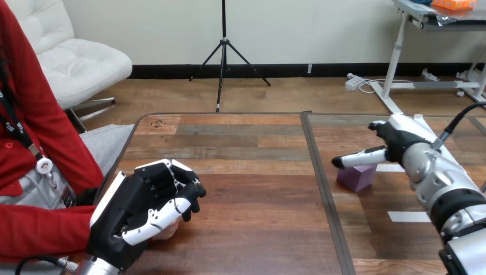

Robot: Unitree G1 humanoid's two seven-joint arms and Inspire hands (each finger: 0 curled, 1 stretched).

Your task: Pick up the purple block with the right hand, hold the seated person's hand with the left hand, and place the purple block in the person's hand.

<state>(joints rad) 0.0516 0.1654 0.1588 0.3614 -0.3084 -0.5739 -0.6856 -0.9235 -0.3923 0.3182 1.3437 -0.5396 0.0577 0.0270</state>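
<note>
The purple block (355, 177) rests on the wooden table (252, 172) right of the middle seam. My right hand (401, 143) hovers just over and behind it. One straight finger (361, 157) reaches left across the block's top, and I cannot tell whether it touches. At the lower left, my left hand (143, 209) has its fingers curled round nothing, above the person's hand (167, 232). Only a small part of that hand shows beneath my fingers. The person's red sleeve (40, 229) comes in from the left edge.
Two white tape strips lie near the block, one (408, 216) in front of it and one (391, 168) to its right. A dark seam (321, 177) splits the tabletop. The person sits close against the table's left edge.
</note>
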